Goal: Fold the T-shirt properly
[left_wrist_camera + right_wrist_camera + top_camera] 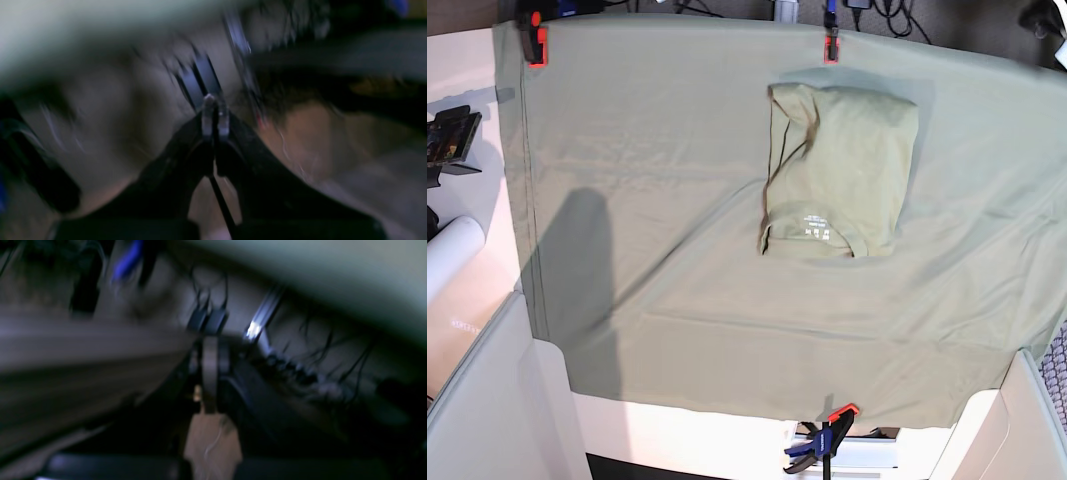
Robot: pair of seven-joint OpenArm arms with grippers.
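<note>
- T-shirt (842, 170) folded into compact rectangle, lying on cloth (657, 180) toward far side of tabletop, collar and white label facing near edge.
- Left tool (215, 115): fingers pressed together, nothing between, view blurred.
- Right tool (210, 368): fingers together, empty, blurred.
- Clamps (533, 45) pin cloth edges.

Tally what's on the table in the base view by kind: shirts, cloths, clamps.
T-shirt: 1, folded, collar label showing
Table cloth: 1, spread flat under it
Clamps: 3, one at the far left corner, one at the far edge, one at the near edge
Total: 5
</note>
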